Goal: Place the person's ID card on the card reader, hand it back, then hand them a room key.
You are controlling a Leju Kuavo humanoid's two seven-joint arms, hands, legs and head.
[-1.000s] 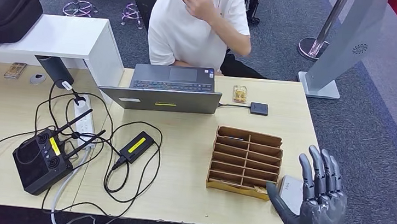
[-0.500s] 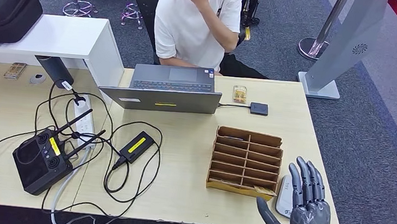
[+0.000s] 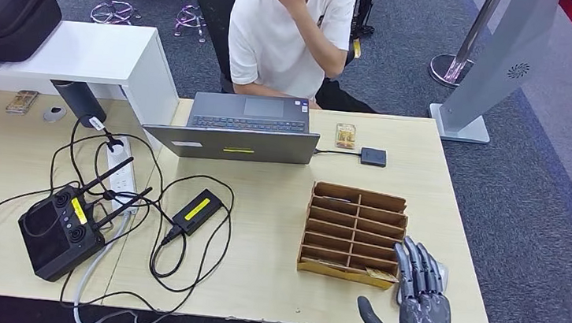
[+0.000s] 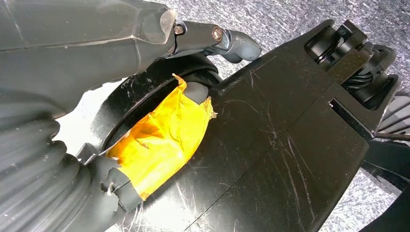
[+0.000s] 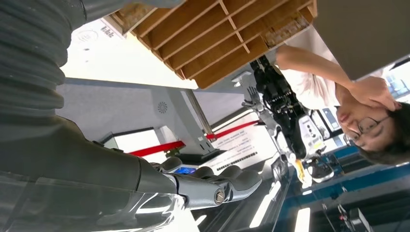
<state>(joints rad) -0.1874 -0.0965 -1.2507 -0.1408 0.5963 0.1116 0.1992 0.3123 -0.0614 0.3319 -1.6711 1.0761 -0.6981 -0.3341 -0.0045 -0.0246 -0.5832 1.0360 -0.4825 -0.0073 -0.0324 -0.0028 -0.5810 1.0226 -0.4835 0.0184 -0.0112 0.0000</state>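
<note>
Small clear and gold item lay beside the small black box (touching neither).
Right hand (image 3: 415, 315) hovered spread and empty at the tabletop (image 3: 271, 279) edge, beside the wooden organizer (image 3: 353, 233); left hand's (image 4: 72, 58) state couldn't be told.

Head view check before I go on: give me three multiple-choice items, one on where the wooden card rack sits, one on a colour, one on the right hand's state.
1. Where is the wooden card rack?
A. On the white counter
B. On the desk, just ahead of the right hand
C. On the carpet

2. What colour is the label on the small black box among the cables?
A. Yellow
B. Red
C. Blue

3. What is the right hand's state?
A. Holding a card
B. Closed in a fist
C. Empty, fingers apart

Answers: 1 B, the rack stands on the desk's near right part by the hand. 2 A, a yellow strip runs along its top. 3 C, nothing lies between its spread fingers.
</note>
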